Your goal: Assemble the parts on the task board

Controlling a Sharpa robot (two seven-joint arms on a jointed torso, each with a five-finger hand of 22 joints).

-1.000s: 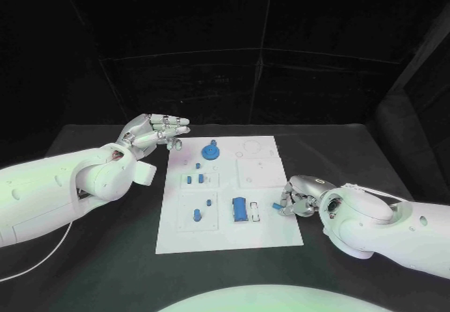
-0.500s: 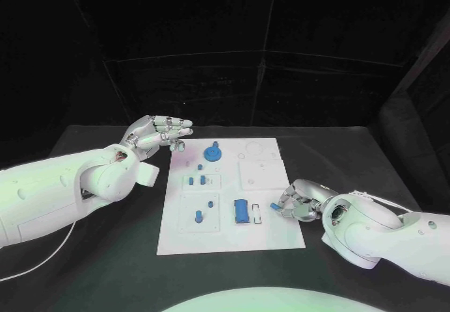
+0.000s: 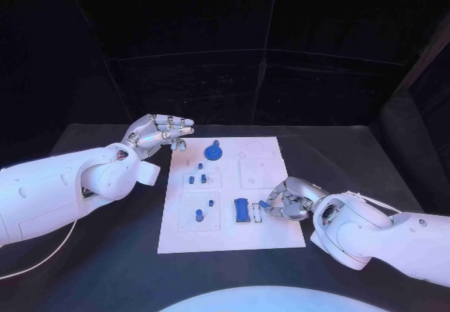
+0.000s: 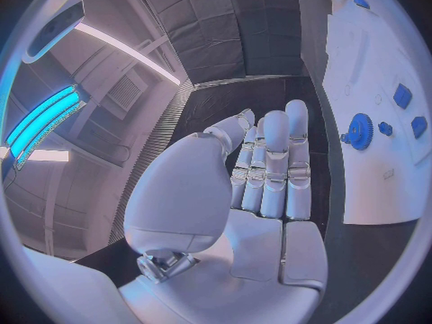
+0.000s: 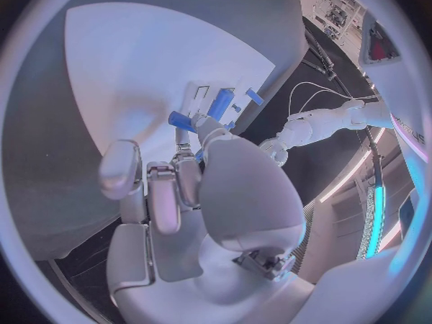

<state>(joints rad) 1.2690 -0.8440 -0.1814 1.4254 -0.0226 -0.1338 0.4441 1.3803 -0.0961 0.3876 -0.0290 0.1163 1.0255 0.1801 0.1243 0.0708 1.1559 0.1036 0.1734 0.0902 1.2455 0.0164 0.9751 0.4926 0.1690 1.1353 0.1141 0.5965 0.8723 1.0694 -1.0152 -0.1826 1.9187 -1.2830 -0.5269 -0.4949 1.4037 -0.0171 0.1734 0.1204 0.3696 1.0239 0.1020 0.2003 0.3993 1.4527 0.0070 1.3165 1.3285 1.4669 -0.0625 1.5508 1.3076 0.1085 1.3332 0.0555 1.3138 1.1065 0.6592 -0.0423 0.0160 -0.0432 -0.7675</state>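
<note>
The white task board (image 3: 235, 237) lies in the middle of the black table. On it are a blue gear (image 3: 212, 153), a few small blue pegs (image 3: 191, 179), and a long blue block (image 3: 241, 209) beside a narrow slot. My right hand (image 3: 288, 201) is over the board's right edge and pinches a small blue part (image 3: 265, 209) just right of that block. The right wrist view shows the same blue part (image 5: 183, 120) at the fingertips, near the blue block (image 5: 220, 102). My left hand (image 3: 159, 134) hovers off the board's far left corner, fingers straight, holding nothing.
Another small blue piece (image 3: 198, 214) stands in the near left panel of the board. The black table (image 3: 356, 156) reaches out on both sides of the board. In the left wrist view the gear (image 4: 360, 131) lies past my left hand (image 4: 261, 173).
My right hand has moved left over the board's right edge, bringing the small blue part close to the blue block. The left hand has barely moved.
</note>
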